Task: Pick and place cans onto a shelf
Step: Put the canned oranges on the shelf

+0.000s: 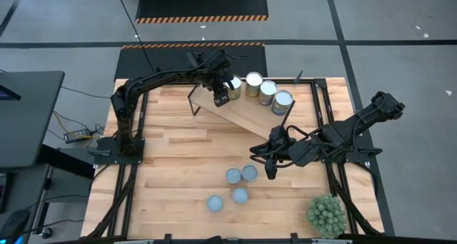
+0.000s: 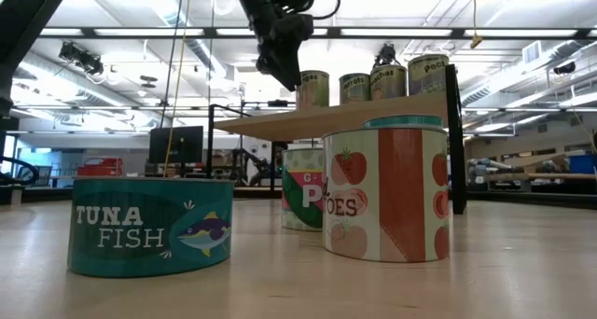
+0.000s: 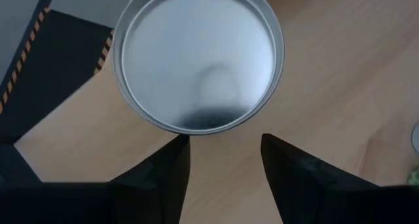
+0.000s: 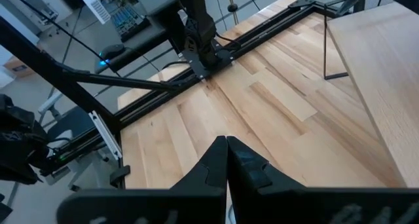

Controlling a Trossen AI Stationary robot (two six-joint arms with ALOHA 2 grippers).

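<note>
Left wrist view showed the left gripper (image 3: 222,160) with fingers parted, empty, before a round silvery-topped can (image 3: 199,59) on the pale wooden shelf (image 3: 340,67); right gripper (image 4: 226,160) fingers pressed together, empty.

My two dark jointed metal arms (image 1: 153,83) trail black cables; each ends in a pincer of flat, tapering matte-black fingers (image 3: 171,178).

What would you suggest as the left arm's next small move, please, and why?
Probably lift the left gripper straight up and clear. Its fingers are apart and empty, beside the can standing on the shelf. Four cans line the shelf; four more, including one, wait on the table.
</note>
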